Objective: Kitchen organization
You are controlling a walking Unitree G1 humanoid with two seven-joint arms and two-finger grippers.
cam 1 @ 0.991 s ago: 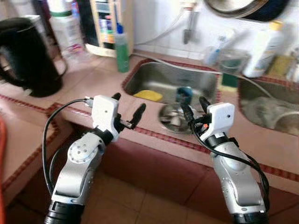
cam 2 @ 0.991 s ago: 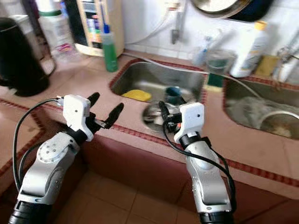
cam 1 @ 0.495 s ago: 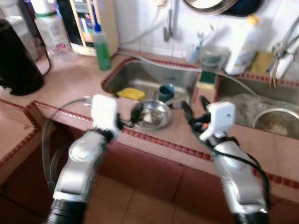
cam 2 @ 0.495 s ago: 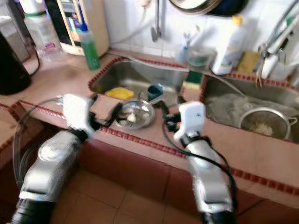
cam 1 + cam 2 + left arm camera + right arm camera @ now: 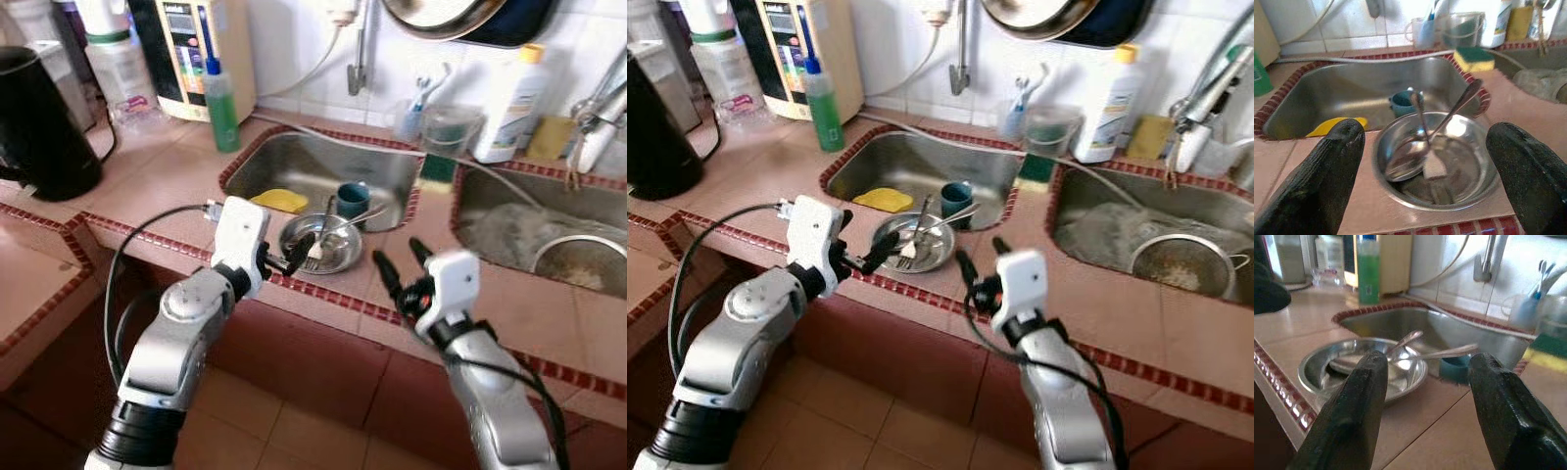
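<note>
A steel bowl holding a spoon and a fork sits on the pink tiled counter at the left sink's near rim. In the left sink are a teal cup and a yellow sponge. My left gripper is open at the bowl's left edge, and the bowl lies just beyond its fingers. Open as well, my right gripper hovers over the counter to the right of the bowl, a little apart from it.
A black kettle, a water dispenser and a green soap bottle stand at the back left. A green-yellow sponge lies between the sinks. The right sink holds a metal strainer. A white bottle stands by the wall.
The whole picture has shifted and sharpened, so the camera moved. The bowl now lies right beside my left gripper. My right gripper sits lower in view. Both stay open.
</note>
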